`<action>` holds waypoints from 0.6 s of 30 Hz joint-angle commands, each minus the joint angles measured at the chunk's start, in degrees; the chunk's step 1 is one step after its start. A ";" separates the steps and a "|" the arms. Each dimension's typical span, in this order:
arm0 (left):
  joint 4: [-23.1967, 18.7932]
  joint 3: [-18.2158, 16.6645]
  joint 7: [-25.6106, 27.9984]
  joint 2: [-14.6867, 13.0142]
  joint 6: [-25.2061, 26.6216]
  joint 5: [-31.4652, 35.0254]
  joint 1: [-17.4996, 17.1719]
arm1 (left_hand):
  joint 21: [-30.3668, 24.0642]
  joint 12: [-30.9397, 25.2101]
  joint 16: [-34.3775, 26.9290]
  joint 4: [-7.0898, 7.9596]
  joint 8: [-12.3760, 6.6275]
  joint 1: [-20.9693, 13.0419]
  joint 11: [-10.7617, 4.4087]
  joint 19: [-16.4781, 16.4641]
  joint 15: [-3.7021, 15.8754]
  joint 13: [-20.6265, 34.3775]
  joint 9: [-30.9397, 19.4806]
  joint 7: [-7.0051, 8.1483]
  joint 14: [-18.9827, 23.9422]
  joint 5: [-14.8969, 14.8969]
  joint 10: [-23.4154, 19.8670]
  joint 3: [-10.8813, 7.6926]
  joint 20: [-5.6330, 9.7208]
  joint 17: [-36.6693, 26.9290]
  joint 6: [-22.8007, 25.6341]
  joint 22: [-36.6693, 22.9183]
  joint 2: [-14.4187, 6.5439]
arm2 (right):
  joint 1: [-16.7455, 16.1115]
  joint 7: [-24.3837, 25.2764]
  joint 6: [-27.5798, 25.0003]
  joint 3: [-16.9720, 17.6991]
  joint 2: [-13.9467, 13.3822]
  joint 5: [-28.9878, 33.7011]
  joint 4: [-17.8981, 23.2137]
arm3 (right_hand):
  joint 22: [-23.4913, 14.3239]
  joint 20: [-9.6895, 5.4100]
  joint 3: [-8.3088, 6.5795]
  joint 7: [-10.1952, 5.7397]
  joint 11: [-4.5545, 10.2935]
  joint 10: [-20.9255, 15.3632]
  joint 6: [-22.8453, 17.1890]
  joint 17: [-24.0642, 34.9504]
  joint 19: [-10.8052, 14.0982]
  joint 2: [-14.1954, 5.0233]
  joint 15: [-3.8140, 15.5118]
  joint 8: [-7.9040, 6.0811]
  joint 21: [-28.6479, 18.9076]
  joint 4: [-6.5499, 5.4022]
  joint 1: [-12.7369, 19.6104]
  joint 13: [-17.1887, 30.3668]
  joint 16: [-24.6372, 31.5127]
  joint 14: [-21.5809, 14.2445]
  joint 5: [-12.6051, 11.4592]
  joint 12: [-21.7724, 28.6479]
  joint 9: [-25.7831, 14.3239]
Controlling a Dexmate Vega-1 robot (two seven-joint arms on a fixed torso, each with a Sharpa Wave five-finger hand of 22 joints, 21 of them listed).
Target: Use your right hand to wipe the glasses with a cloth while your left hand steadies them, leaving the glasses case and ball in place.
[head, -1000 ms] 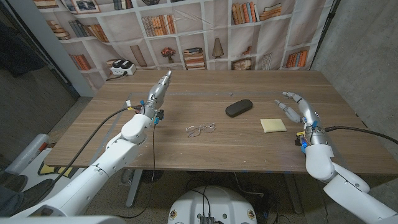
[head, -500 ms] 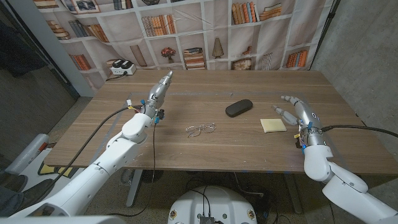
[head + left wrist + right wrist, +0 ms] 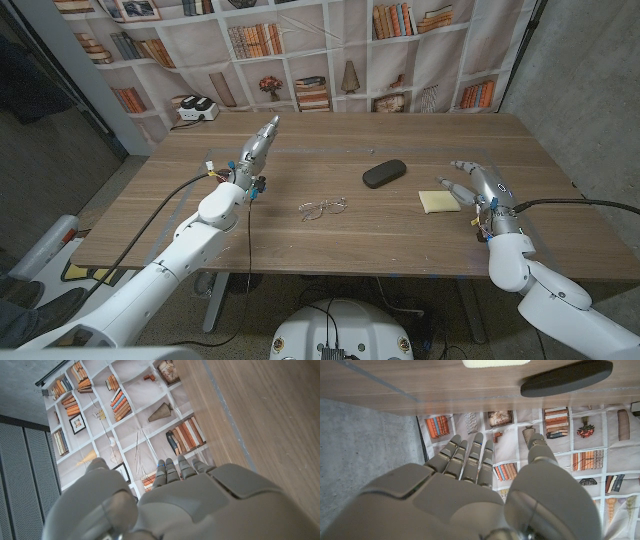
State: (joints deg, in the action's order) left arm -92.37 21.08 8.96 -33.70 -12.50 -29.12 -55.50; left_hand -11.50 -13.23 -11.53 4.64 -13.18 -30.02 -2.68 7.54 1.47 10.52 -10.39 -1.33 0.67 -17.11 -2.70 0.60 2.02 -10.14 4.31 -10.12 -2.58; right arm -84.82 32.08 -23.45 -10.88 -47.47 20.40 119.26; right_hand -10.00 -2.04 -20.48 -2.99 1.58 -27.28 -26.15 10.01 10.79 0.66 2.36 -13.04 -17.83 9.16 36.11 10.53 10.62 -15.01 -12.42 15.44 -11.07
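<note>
1. Glasses (image 3: 322, 208): thin wire frame, lying on the wooden counter (image 3: 330, 250) at centre frame in the head view, apart from both hands.
2. Glasses case (image 3: 384, 173): dark, oblong, closed, up and right of the glasses; seen again in the right wrist view (image 3: 567, 378).
3. Cloth (image 3: 439, 201): pale yellow, folded square, right of centre in the head view, below and right of the case; its edge shows in the right wrist view (image 3: 495, 362).
4. Right robot hand (image 3: 477, 181): at the right of the frame, just beside the cloth, fingers (image 3: 470, 457) spread and holding nothing (whether a fingertip touches the cloth cannot be told).
5. Left robot hand (image 3: 256, 145): upper left of centre in the head view, fingers straight and close together, pointing toward the far edge of the counter, empty; well apart from the glasses.
6. Backdrop (image 3: 300, 60): printed bookshelf sheet across the top of the frame.
</note>
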 commanded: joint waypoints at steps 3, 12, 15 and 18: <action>0.26 0.06 -0.37 -0.20 0.15 0.00 0.59 | -0.35 0.09 -0.16 -0.47 -0.46 -0.55 0.21 -1.11 0.29 0.10 -0.19 -0.06 1.28 0.45 -1.44 -0.02 1.95 -0.09 1.38 -0.19 -0.39 | 2.24 -2.70 -6.37 -3.03 -1.52 -2.10 1.22 | -0.34 -2.68 0.13 -0.21 1.12 -0.31 -1.27 0.22 -0.43 0.45 1.43 -0.27 0.44 -0.25 0.47 0.05 0.27 -0.63 -0.25 -0.34 -0.13; 0.40 0.05 -0.40 -0.36 0.74 -0.14 0.91 | -0.16 0.30 -0.06 -0.56 -0.30 -0.81 -0.11 -0.78 0.41 0.10 -0.19 0.06 1.65 0.66 -1.67 0.09 1.37 -0.10 1.86 -0.18 -0.46 | 4.12 -3.35 -9.61 -4.90 -2.27 -3.63 1.17 | -0.39 -3.30 0.18 -0.06 0.71 -0.93 -2.03 0.14 0.28 0.85 1.94 -0.24 0.62 -0.30 0.70 -0.01 0.29 -1.14 -0.34 -0.41 -0.14; 0.96 0.22 -1.07 -0.17 0.68 -0.55 1.23 | -0.18 0.27 -0.02 -0.57 -0.24 -0.87 0.01 -0.87 0.37 0.10 -0.19 0.04 1.70 0.71 -1.94 0.12 1.65 -0.11 1.93 -0.18 -0.48 | 4.50 -4.11 -9.90 -4.88 -2.54 -5.23 1.12 | -0.40 -3.34 0.20 -0.01 0.80 -1.06 -2.11 0.13 0.29 0.93 1.81 -0.22 0.69 -0.31 0.73 -0.02 0.26 -1.14 -0.35 -0.41 -0.14; 1.41 0.31 -1.25 0.10 0.27 -0.63 1.40 | -0.15 0.32 0.00 -0.57 -0.24 -0.88 0.05 -0.82 0.35 0.10 -0.19 0.01 1.75 0.75 -1.95 0.15 1.59 -0.11 2.08 -0.19 -0.49 | 5.26 -5.41 -11.39 -5.38 -3.22 -6.34 1.44 | -0.43 -3.16 0.17 -0.12 0.90 -0.90 -2.10 0.13 -0.01 0.98 1.60 -0.13 0.91 -0.31 0.82 -0.03 0.12 -0.90 -0.38 -0.55 -0.14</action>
State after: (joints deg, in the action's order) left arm -92.00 21.13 8.50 -33.99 -12.18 -29.24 -54.75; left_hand -11.50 -13.23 -11.53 4.25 -13.17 -30.48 -2.66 6.86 2.04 10.52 -10.39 -1.22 1.85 -16.63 -3.87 0.69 1.94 -10.15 5.85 -10.13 -3.05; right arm -81.47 29.06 -31.13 -14.83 -49.37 17.27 120.29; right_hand -10.28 -2.04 -20.24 -2.86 2.38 -27.88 -27.85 10.00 10.63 1.10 2.15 -13.04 -17.08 8.92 36.55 10.38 10.62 -15.78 -12.42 15.22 -11.07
